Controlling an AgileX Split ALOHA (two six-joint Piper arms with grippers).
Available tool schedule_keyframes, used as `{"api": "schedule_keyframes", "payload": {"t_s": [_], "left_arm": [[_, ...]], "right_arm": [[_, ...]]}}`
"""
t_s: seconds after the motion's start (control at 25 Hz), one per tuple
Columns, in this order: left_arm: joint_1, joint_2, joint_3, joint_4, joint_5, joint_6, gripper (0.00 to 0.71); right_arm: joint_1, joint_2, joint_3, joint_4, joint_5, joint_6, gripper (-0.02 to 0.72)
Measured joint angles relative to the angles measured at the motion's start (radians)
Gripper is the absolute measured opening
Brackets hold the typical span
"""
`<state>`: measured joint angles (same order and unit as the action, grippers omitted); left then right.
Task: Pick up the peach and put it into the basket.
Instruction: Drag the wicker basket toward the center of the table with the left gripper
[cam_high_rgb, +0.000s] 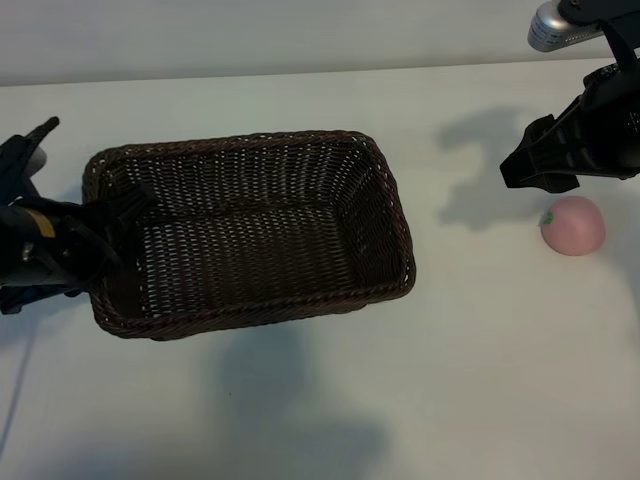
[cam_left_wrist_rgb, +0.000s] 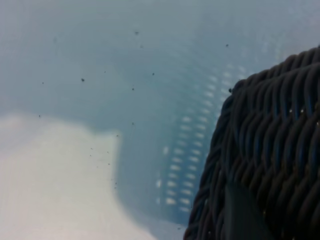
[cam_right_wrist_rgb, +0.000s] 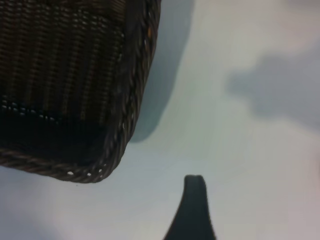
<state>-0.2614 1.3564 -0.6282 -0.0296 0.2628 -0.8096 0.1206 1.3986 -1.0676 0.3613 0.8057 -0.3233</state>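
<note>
Wicker basket gripped at one end, peach lying apart on the white bench.

The basket (cam_high_rgb: 250, 235) is seen as a deep rectangular form of dark-brown woven wicker, with rounded corners, a braided rim and sloping sides through which light is let in small dots. Its left end wall is clamped by the left gripper (cam_high_rgb: 128, 215), one black finger lying inside the wall. The peach (cam_high_rgb: 573, 225), a small round matte pale-pink fruit with a tiny green stem mark, is found on the smooth white bench (cam_high_rgb: 470, 380), well to the right of the basket and untouched. Just above and beside it the right gripper (cam_high_rgb: 525, 168) is held with its black fingers spread apart and nothing between them. No writing or label can be read.
</note>
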Motion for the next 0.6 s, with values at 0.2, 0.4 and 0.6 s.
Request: {"api": "schedule_keyframes", "payload": {"t_s": [0.2,0.4,0.6], "left_arm": [[0.0,-0.042,0.0,-0.006,-0.013,-0.023,0.324],[0.0,-0.079,0.0,-0.008,-0.025,-0.046,0.324],[0.032,-0.086,0.0,-0.014,-0.045,-0.049,0.324]], "right_arm": [[0.0,0.0,0.0,0.0,0.001,0.0,0.587],[0.0,0.0,0.0,0.0,0.003,0.0,0.587],[0.0,0.0,0.0,0.0,0.005,0.0,0.587]]}}
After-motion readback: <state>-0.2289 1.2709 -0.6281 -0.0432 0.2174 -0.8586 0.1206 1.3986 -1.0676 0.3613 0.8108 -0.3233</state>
